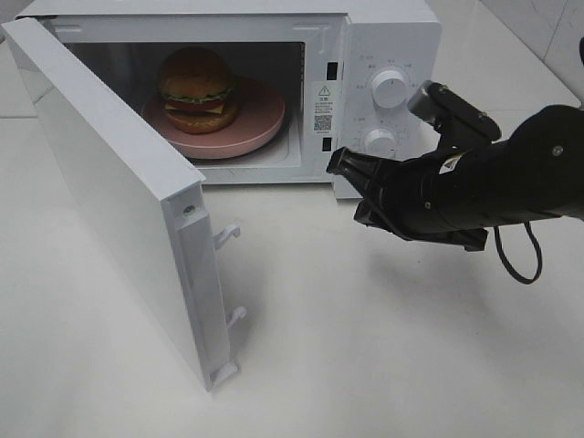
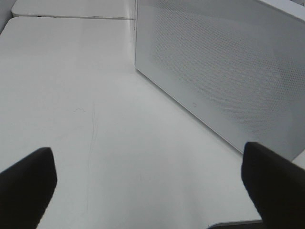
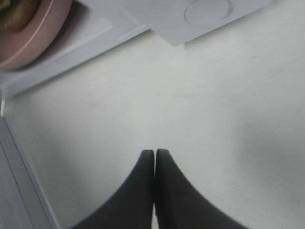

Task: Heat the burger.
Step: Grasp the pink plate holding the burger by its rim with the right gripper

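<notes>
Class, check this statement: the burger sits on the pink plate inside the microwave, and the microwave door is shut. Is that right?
Not quite: the door is open, swung wide, as the exterior high view shows. The burger does sit on the pink plate inside the microwave.

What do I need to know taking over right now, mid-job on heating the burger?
Left gripper: open, empty, low over the table beside the outer face of the door.
Right gripper: shut, empty, near the lower knob of the microwave.
Burger: on the pink plate inside the microwave.
Done: burger loaded.
Left: shut the wide-open door, then probably set a knob to start.
</notes>
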Robot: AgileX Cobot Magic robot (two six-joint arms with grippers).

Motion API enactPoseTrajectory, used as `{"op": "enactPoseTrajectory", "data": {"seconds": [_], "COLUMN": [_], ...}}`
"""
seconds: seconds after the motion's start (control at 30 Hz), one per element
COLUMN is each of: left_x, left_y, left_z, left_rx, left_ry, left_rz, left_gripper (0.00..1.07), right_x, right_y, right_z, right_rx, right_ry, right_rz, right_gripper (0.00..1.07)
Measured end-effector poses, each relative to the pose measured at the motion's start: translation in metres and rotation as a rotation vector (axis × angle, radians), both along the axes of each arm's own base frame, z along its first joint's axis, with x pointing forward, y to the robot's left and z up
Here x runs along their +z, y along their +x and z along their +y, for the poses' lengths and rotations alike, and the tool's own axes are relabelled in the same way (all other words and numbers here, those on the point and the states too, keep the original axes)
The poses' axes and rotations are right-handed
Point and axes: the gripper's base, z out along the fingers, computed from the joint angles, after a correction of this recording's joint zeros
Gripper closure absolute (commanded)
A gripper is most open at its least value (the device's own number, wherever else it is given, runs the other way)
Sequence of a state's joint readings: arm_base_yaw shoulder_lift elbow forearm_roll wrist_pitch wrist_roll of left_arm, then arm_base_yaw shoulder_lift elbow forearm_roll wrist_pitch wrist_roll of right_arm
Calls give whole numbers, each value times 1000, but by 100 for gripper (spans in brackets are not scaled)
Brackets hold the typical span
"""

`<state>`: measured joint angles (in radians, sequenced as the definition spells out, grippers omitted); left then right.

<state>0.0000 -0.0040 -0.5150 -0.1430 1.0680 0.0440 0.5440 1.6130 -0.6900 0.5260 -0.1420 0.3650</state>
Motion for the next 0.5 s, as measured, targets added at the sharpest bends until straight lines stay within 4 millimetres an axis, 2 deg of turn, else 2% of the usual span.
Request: {"op": "enactPoseTrajectory", "data": {"seconds": [0.03, 0.07, 0.13, 0.27, 0.5], "left_x": [0, 0, 0, 0, 0], "left_y": [0, 0, 0, 0, 0], "left_z": [0, 0, 0, 0, 0], "left_rx": [0, 0, 0, 0, 0], "left_ry": [0, 0, 0, 0, 0], "left_rz": [0, 0, 0, 0, 0], "left_gripper": [9, 9, 9, 9, 9], "right_x": [2, 2, 5, 11, 24], "right_y": [-1, -1, -2, 0, 3], "right_z": [3, 3, 7, 10, 11], "right_rx": [98, 98, 230, 333, 612], "right_ry": [-58, -58, -136, -206, -424], "right_rz": [18, 18, 42, 49, 45], "right_gripper": [106, 106, 106, 106, 106]}}
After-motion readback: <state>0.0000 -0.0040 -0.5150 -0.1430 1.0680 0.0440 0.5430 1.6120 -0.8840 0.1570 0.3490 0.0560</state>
